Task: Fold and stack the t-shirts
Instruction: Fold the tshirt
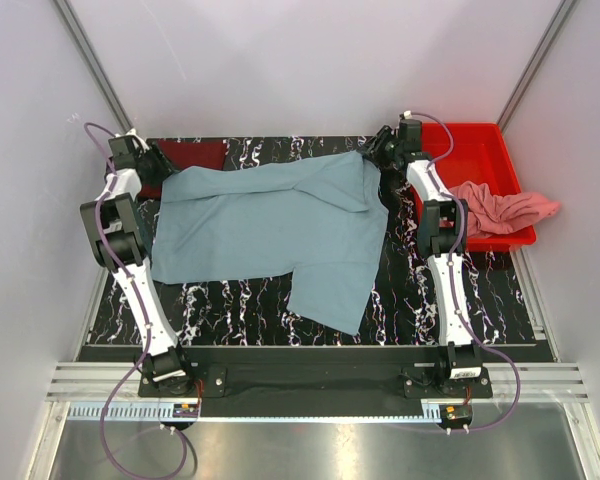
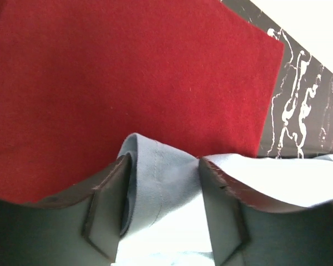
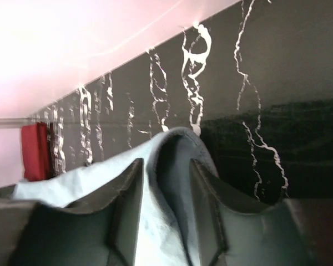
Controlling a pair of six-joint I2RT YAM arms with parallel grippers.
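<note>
The grey-blue t-shirt (image 1: pixel 270 225) lies spread across the middle of the black marbled table, its lower right part reaching toward the front. My left gripper (image 1: pixel 148 160) is at its far left corner, closing on a fold of its hem (image 2: pixel 161 177). It hangs over the flat dark maroon t-shirt (image 1: pixel 195 155), which fills the left wrist view (image 2: pixel 127 72). My right gripper (image 1: pixel 385 155) is at the far right corner, closing on the shirt's edge (image 3: pixel 177 147). The salmon pink t-shirt (image 1: pixel 505 210) is crumpled over the tray's right rim.
The red plastic tray (image 1: pixel 490 130) stands at the back right, beside my right arm. The black marbled table top (image 1: pixel 230 300) shows in front of the shirt. White walls close in on both sides and at the back.
</note>
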